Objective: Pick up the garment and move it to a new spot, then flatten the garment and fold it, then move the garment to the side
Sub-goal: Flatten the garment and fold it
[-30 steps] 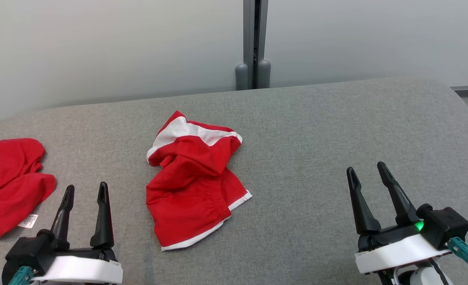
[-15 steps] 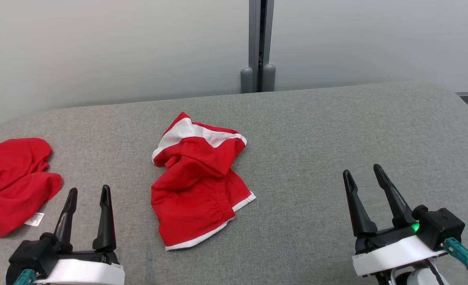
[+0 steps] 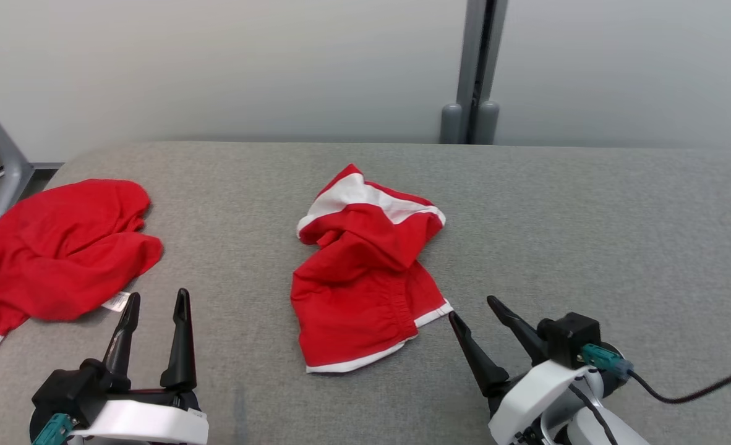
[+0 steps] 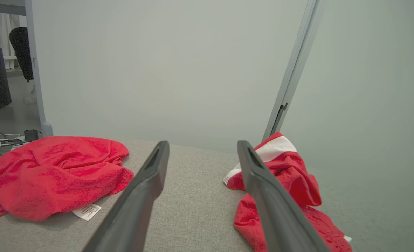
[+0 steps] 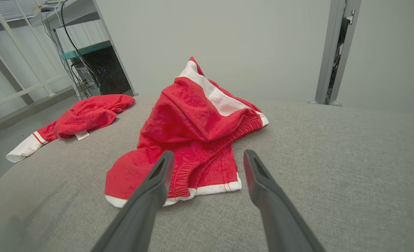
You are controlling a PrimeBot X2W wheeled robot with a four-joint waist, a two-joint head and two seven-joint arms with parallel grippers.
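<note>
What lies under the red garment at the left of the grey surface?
A white label pokes out from under the near edge of the red garment, on the grey surface. Anything else beneath is covered.

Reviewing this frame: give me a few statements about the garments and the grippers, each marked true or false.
1. The left gripper and right gripper are both open and hold nothing. True.
2. The shorts lie flat and neatly folded. False: they lie crumpled, with one part bunched over another.
3. A second red garment lies toward the robot's left on the grey surface. True.
4. The right gripper is clamped on the shorts' white hem. False: it stands open close to that hem, gripping nothing.
</note>
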